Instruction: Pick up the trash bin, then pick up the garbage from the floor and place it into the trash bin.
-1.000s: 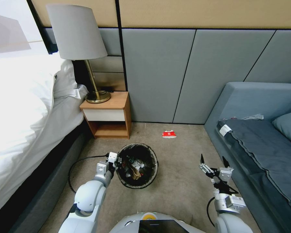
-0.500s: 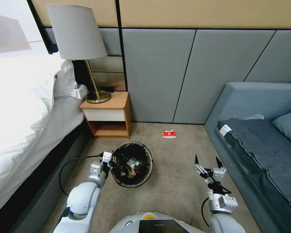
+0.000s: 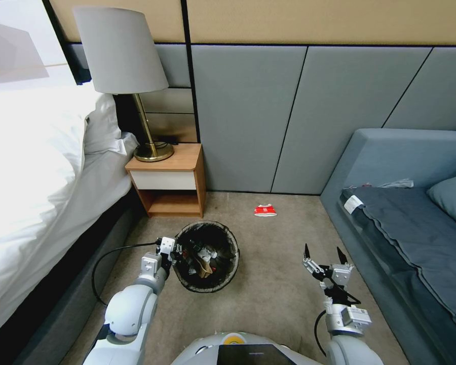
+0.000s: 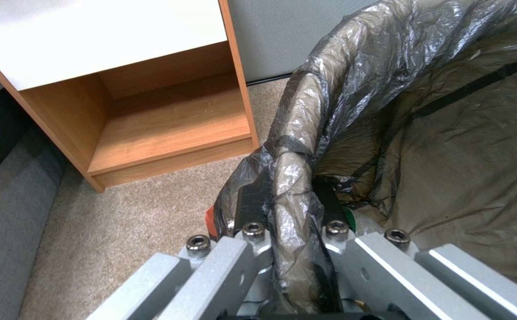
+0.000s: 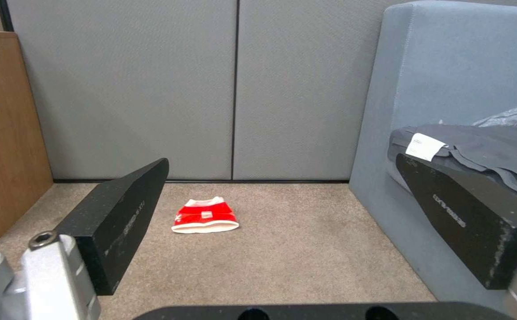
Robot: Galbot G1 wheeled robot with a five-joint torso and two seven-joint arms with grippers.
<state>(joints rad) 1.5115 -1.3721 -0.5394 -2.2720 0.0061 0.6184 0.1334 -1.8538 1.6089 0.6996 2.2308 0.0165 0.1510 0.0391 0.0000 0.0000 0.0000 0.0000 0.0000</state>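
Observation:
The trash bin (image 3: 223,276), lined with a dark bag, hangs over the carpet with litter inside it. My left gripper (image 3: 175,252) is shut on its near-left rim; in the left wrist view the fingers (image 4: 252,209) pinch the bag-covered rim (image 4: 291,178). One piece of garbage, a crushed red-and-white carton (image 3: 265,210), lies on the floor by the back wall, also seen as the carton (image 5: 205,215) in the right wrist view. My right gripper (image 3: 323,252) hovers open above the carpet, to the near right of the carton and pointing toward it, empty.
A wooden nightstand (image 3: 169,180) with a lamp (image 3: 121,76) stands left of the bin. The bed (image 3: 40,177) runs along the left, a grey sofa (image 3: 410,213) along the right. A black cable (image 3: 106,258) of my left arm loops above the carpet.
My left gripper carried the bin to the left and slightly farther away. My right gripper shifted a little left and lowered. The red carton stayed put.

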